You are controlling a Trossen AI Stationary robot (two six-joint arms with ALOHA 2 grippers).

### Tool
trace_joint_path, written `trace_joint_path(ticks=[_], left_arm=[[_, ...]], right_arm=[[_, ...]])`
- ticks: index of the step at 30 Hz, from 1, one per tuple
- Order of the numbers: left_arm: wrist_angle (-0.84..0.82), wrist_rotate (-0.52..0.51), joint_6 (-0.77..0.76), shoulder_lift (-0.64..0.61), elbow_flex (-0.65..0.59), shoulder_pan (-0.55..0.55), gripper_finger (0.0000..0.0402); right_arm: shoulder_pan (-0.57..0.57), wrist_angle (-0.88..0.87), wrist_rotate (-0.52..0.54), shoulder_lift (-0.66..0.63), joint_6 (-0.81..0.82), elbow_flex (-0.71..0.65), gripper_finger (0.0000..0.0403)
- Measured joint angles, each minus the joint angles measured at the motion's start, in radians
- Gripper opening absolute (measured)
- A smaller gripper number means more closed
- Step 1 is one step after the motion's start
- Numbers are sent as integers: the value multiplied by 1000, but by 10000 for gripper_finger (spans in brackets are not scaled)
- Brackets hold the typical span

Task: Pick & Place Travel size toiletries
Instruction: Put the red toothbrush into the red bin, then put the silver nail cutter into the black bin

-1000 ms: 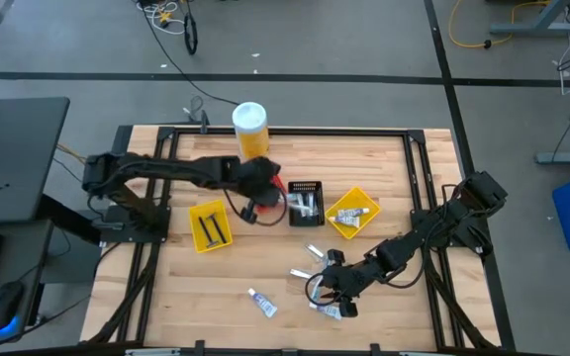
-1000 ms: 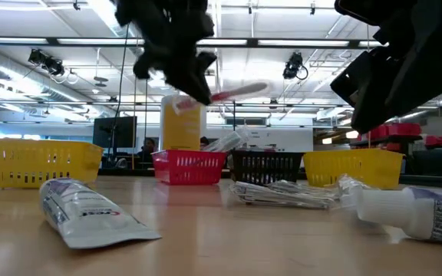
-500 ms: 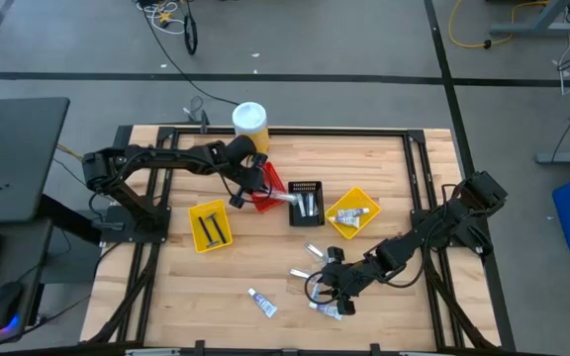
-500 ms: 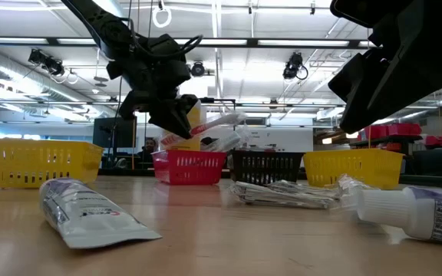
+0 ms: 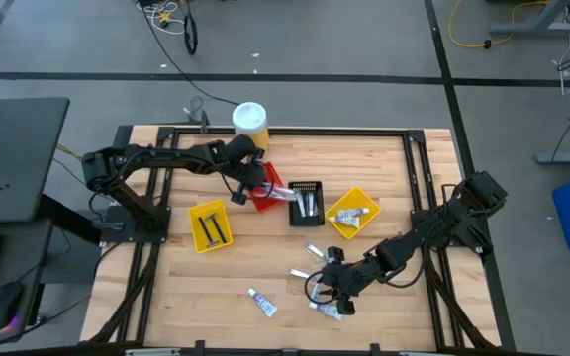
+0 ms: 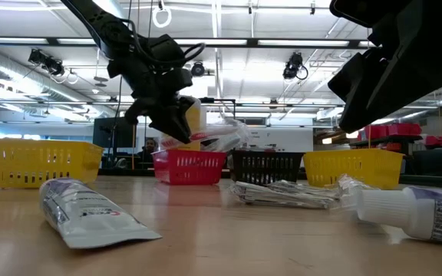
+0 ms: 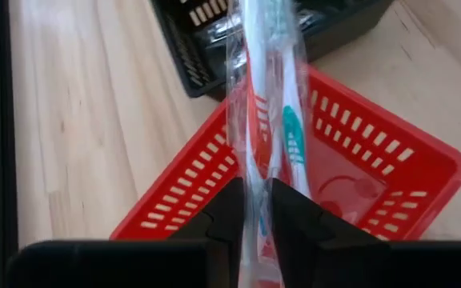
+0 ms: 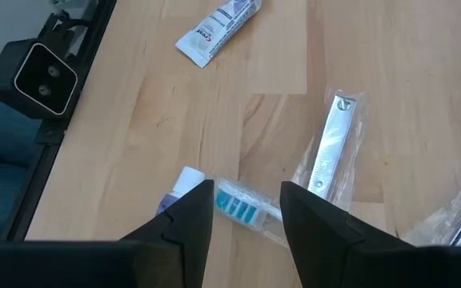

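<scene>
L pincer, clamped on wrapped toothbrush, apparently dipped toward red bin.

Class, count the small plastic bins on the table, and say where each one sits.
4, in a row: yellow bin at the left, red bin, black bin, then another yellow bin at the right.

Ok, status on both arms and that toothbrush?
Left gripper shut on wrapped toothbrush, over red bin. Right gripper open above loose toiletries. Nothing blocking.
</scene>
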Motion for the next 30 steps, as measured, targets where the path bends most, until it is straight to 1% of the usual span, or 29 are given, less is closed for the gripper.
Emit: trace_joint_path(ticks=[3, 6, 9, 12, 16, 19, 22, 26, 28, 30], left_arm=[[0, 0, 38, 0, 0, -2, 72], [-13, 0, 42, 0, 0, -2, 84], [-32, -10, 46, 0, 0, -2, 102], [-50, -43, 61, 0, 0, -3, 124], [-19, -51, 76, 0, 0, -7, 148], [17, -61, 66, -5, 1, -29, 157], [28, -73, 17, -22, 15, -65, 156], [22, -74, -47, -63, 24, -121, 145], [20, -74, -140, -100, 24, -149, 137], [22, -74, -277, -136, 25, -178, 130]], right_arm=[[0, 0, 0, 0, 0, 0, 153], [0, 0, 0, 0, 0, 0, 154], [0, 0, 0, 0, 0, 0, 153], [0, 0, 0, 0, 0, 0, 153], [0, 0, -1, 0, 0, 0, 153], [0, 0, 0, 0, 0, 0, 152], [0, 2, 27, 0, 0, 0, 152], [-4, 0, 90, 0, 0, 0, 152], [-10, -2, 125, 0, 10, 0, 153], [-19, -2, 144, 0, 19, 0, 159]])
